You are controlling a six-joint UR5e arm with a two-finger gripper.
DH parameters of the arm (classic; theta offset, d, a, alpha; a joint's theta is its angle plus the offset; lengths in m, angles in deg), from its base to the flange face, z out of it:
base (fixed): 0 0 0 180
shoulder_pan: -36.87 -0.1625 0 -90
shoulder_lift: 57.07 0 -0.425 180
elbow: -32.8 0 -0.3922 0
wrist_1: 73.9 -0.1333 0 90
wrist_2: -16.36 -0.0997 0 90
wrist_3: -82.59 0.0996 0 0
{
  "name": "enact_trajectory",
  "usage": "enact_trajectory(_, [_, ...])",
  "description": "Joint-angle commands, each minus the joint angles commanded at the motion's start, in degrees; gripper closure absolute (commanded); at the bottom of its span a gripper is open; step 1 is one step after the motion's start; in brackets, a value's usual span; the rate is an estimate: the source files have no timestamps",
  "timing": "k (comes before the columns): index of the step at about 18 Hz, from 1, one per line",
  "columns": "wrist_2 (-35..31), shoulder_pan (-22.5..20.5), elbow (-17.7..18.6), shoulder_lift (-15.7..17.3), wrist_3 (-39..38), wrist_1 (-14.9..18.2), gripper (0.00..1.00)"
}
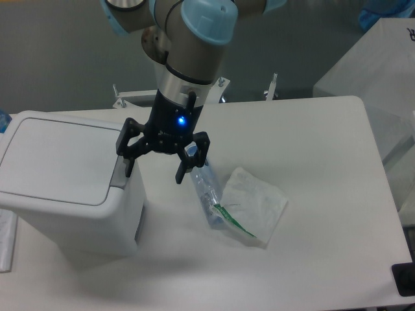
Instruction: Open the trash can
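The trash can (68,188) is a white boxy bin at the left of the table, its flat lid (55,157) down. A grey push tab (120,175) sits on its right upper edge. My gripper (154,172) hangs open just right of the bin. Its left finger (128,165) is over the grey tab; whether it touches cannot be told. Its right finger (182,173) hangs above the table beside a clear bottle. Nothing is between the fingers.
A clear plastic bottle (209,194) and a crumpled transparent bag (254,202) lie on the white table (311,162) right of the gripper. A metal rack (136,97) stands behind the table. A white box (373,71) is at the far right.
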Motion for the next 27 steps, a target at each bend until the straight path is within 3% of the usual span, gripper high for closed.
enact_trajectory(13, [0.0,0.0,-1.1,-0.5,-1.0,0.0,0.0])
enact_trajectory(16, [0.0,-0.1,-3.9,-1.3,-1.1,0.0,0.0])
enact_trajectory(20, [0.0,-3.6,-7.5,-3.6,0.3,-0.1,0.0])
enact_trajectory(23, [-1.0,-5.0,-9.5,-6.8,6.7,-0.7,0.0])
enact_trajectory(27, [-9.3,-8.8,-9.7,-9.8,23.3,-0.4,0.0])
